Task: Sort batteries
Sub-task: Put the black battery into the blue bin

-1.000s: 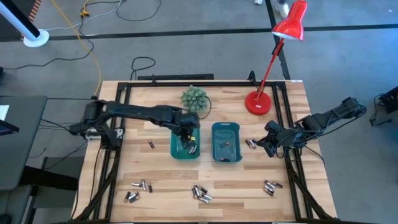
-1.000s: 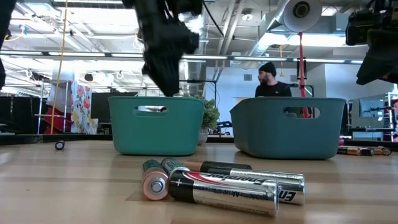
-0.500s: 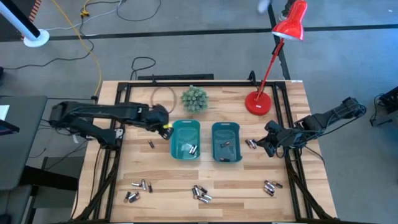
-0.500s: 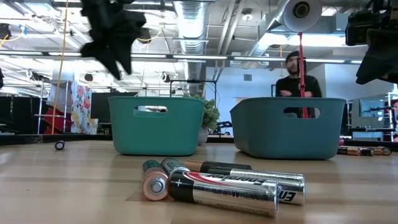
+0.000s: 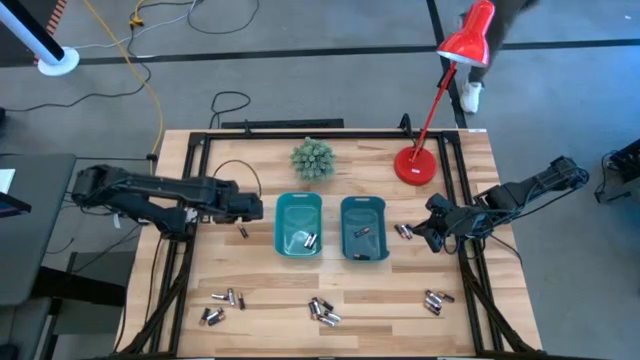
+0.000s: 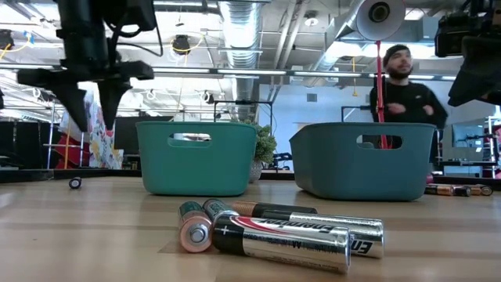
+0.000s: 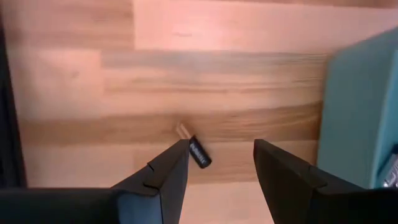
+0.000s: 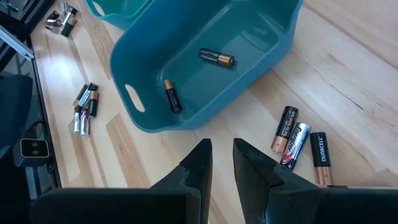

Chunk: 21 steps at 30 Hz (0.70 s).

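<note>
Two teal bins stand mid-table: the left bin (image 5: pixel 298 226) and the right bin (image 5: pixel 363 228), each with a few batteries inside. My left gripper (image 5: pixel 250 211) hangs open, pointing down, just left of the left bin. It is above a lone battery (image 7: pixel 196 150) that lies flat on the wood between and beyond its fingertips. My right gripper (image 8: pixel 221 151) waits at the table's right with a narrow gap and nothing in it. It looks over the right bin (image 8: pixel 205 68) and three batteries (image 8: pixel 300 142) beside it. More batteries lie in clusters (image 5: pixel 322 311) along the near edge.
A small green plant (image 5: pixel 313 158) and a red desk lamp (image 5: pixel 420 165) stand at the back of the table. Black frame rails (image 5: pixel 185 250) run along both sides. Battery clusters lie near left (image 5: pixel 220 300) and near right (image 5: pixel 433 300). A person (image 6: pixel 403 90) stands beyond the table.
My left gripper has come out from over the left bin and gone toward the table's left edge, rolling about its own axis. It now hangs over the lone battery left of the bin. The right arm has kept still.
</note>
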Available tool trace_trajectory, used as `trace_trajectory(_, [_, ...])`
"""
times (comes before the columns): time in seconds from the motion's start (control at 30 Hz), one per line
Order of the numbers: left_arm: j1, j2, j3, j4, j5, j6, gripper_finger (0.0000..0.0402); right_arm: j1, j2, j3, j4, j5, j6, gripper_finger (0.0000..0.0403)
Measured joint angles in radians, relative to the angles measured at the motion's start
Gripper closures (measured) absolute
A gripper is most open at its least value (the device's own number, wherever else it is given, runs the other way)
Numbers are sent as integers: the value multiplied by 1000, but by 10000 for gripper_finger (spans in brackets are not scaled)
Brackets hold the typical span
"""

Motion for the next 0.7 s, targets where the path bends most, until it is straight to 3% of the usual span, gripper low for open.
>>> trace_trajectory(0.13, [-32,8,-51,20,76,-231,226,0,0,0,-6,0,-2,320])
trace_trajectory(0.33, [-80,47,-122,141,116,-424,226,0,0,0,-6,0,-58,320])
trace_trajectory(0.47, [-84,105,-150,229,117,-456,226,0,0,0,-7,0,-111,320])
trace_trajectory(0.7, [-78,225,-160,241,125,-488,226,1,0,0,-6,0,-132,320])
